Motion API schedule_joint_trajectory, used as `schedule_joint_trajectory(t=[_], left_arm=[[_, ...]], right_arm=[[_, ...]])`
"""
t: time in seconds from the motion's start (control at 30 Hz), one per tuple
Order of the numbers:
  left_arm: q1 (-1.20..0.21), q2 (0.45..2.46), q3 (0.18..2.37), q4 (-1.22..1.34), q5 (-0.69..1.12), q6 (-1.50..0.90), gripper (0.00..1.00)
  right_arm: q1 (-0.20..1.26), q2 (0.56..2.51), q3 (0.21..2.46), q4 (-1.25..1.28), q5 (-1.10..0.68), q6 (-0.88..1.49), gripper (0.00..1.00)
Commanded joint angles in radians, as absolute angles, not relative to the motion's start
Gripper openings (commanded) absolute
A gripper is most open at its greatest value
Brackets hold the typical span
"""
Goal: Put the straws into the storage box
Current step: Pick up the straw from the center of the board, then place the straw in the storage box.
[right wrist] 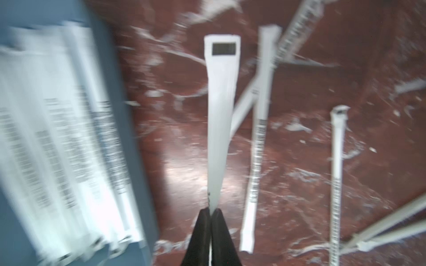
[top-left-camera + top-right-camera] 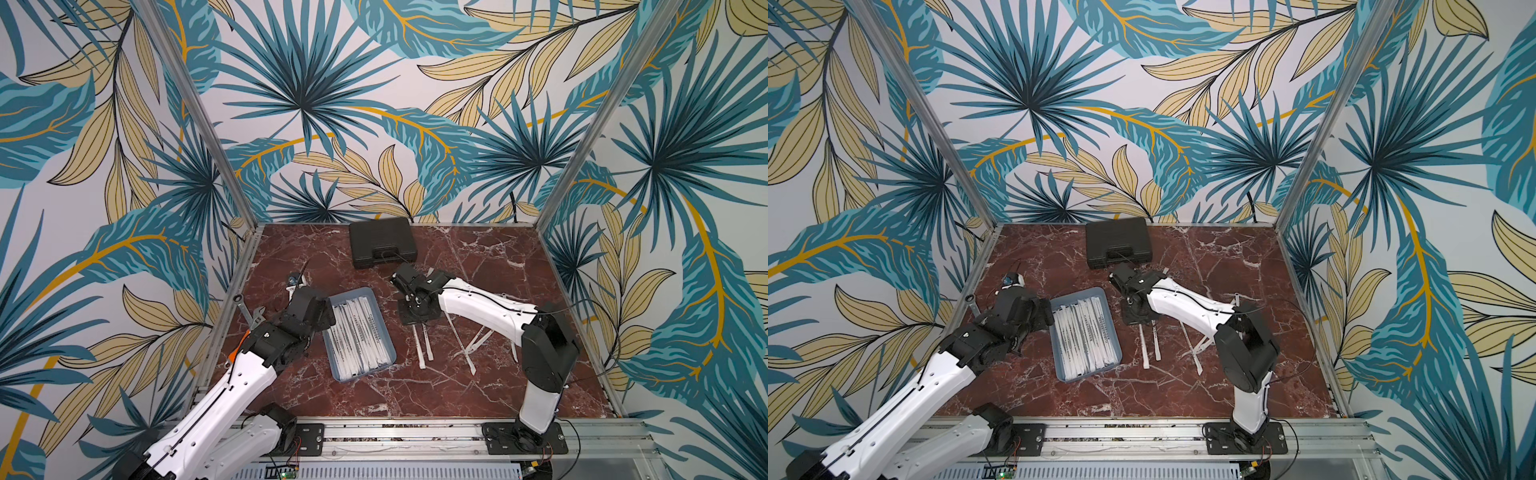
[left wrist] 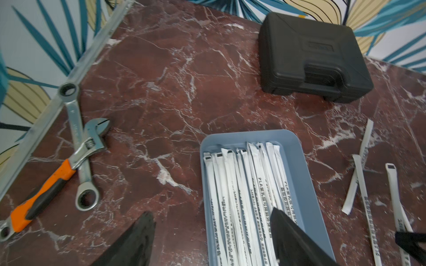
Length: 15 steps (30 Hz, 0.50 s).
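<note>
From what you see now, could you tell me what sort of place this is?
Probably a robot test cell: leaf-patterned wall panels on aluminium posts enclose a red marble-look tabletop fronted by a metal rail.

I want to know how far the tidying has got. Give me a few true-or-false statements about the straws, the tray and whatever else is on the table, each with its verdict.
1. The right gripper is shut on a straw. True.
2. The tray is empty. False: many straws lie in it side by side.
3. The black case stands open. False: it is closed.
4. Loose straws lie on the table beside the tray. True.
5. The orange-handled wrench lies in the tray. False: it lies on the table, across a second wrench.
</note>
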<state>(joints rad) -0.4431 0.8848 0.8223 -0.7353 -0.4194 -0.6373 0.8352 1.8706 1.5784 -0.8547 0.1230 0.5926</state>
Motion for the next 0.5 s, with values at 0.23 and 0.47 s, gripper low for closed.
schedule_joint_trajectory(t=[0.23,0.47], left_arm=[[-0.414,0.787,0.791,-0.830,-0.438,-0.650,0.83],[-0.412,0.784,0.756,-0.789,-0.398,-0.660,0.83]], right_arm=[[0.966,2.257,2.030,-0.841,-0.079,0.593,0.07],[0.976,2.367,2.086,-0.840,-0.104,0.595,0.06]])
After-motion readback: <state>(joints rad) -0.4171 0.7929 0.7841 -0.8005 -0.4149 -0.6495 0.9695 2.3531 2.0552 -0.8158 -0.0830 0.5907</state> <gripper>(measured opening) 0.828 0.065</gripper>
